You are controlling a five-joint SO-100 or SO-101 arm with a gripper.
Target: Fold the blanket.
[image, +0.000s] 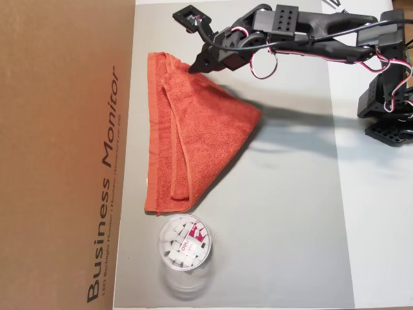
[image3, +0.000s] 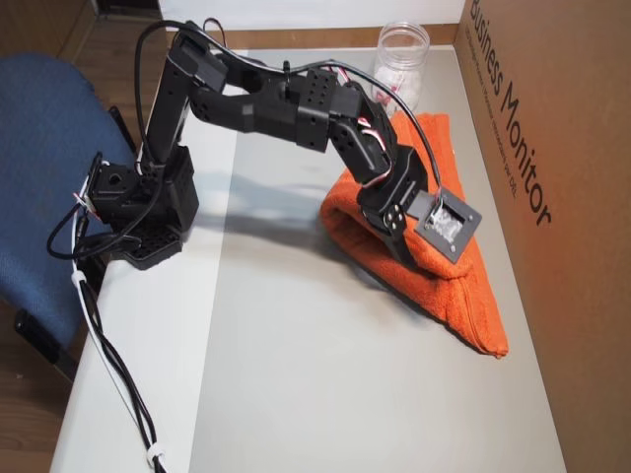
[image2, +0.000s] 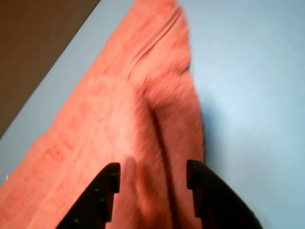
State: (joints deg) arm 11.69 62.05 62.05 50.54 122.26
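Observation:
The blanket (image: 200, 135) is an orange-red terry towel, partly folded into a rough triangle on the grey mat (image: 290, 213). One flap is drawn over the rest, and its far corner lies below my gripper (image: 193, 66). In the wrist view the two black fingers (image2: 107, 191) straddle a raised ridge of the blanket (image2: 119, 109), and cloth fills the gap at my gripper (image2: 152, 167). From the other overhead view my gripper (image3: 402, 254) is above the blanket (image3: 463, 305) near its far end.
A clear round tub (image: 184, 248) of white pieces stands just past the blanket's near end, also seen as the tub (image3: 399, 59). A large cardboard box (image: 58, 155) borders the mat on the blanket's side. The arm base (image3: 138, 207) sits opposite, by a blue chair (image3: 39, 148).

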